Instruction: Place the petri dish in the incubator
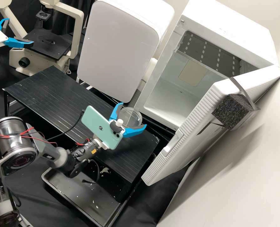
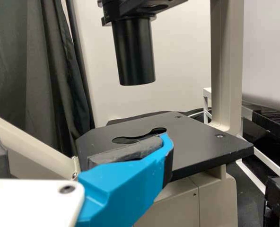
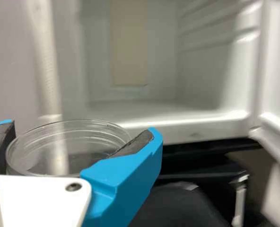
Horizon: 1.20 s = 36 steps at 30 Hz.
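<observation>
Just outside the white incubator [image 1: 228, 28], near the black stand [image 1: 58, 104], a clear petri dish [image 1: 132, 117] is hanging in the right gripper [image 1: 133, 115], whose two blue fingers are clamping it from either side. The delivery step appears to be under way, with the dish sitting short of the chamber and the door [image 1: 184, 154] standing open. The next move is likely calling for a level, straight push over the front lip [image 3: 192, 128], clear of the door, then a gentle lowering onto the chamber floor [image 1: 171, 104] before release. Farther off, the left gripper [image 1: 20, 31] is hovering by the microscope [image 1: 20, 61], its fingers spread apart and holding nothing.
</observation>
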Motion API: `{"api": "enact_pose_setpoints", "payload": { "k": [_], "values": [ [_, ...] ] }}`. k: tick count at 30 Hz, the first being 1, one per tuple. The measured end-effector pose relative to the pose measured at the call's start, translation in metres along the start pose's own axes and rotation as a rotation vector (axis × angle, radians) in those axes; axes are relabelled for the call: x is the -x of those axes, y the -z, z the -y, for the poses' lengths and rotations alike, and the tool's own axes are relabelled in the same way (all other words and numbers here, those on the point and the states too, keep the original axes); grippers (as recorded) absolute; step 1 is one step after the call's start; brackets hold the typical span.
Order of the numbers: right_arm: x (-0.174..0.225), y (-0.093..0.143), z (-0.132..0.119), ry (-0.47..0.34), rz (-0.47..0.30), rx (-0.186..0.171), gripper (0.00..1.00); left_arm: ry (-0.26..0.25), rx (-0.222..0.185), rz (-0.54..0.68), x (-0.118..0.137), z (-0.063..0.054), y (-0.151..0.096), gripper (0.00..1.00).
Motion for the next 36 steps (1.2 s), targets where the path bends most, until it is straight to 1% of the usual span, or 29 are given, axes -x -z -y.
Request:
{"api": "enact_pose_setpoints", "payload": {
  "k": [6,11,17,18,21,24,26,30,32,36],
  "values": [
    [-0.028,-0.008,-0.024,-0.117,0.007,-0.002,0.00,0.000,0.000,0.000,0.000,0.000,0.000,1.00],
    [-0.055,-0.011,-0.034,-0.144,0.010,0.009,0.00,0.000,0.000,0.000,0.000,0.000,0.000,1.00],
    [-0.089,-0.010,-0.032,-0.122,0.027,0.012,0.00,0.000,0.000,0.000,0.000,0.000,0.000,1.00],
    [-0.096,-0.009,-0.032,-0.120,0.024,0.019,0.00,0.000,0.000,0.000,0.000,0.000,0.000,1.00],
    [-0.118,-0.010,-0.024,-0.086,0.042,0.058,0.00,0.000,0.000,0.000,0.000,0.000,0.000,1.00],
    [-0.135,-0.013,-0.022,-0.064,0.062,0.079,0.00,0.000,0.000,0.000,0.000,0.000,0.000,1.00],
    [-0.143,-0.018,-0.019,-0.045,0.087,0.079,0.00,0.000,0.000,0.000,0.000,0.000,0.000,1.00],
    [-0.160,-0.026,-0.021,-0.050,0.136,0.053,0.00,0.000,0.000,0.000,0.000,0.000,0.000,1.00],
    [-0.165,-0.027,-0.022,-0.054,0.146,0.045,0.00,0.000,0.000,0.000,0.000,0.000,0.000,1.00],
    [-0.174,-0.030,-0.023,-0.049,0.154,0.046,0.00,0.000,0.000,0.000,0.000,0.000,0.000,1.00]
  ]
}}
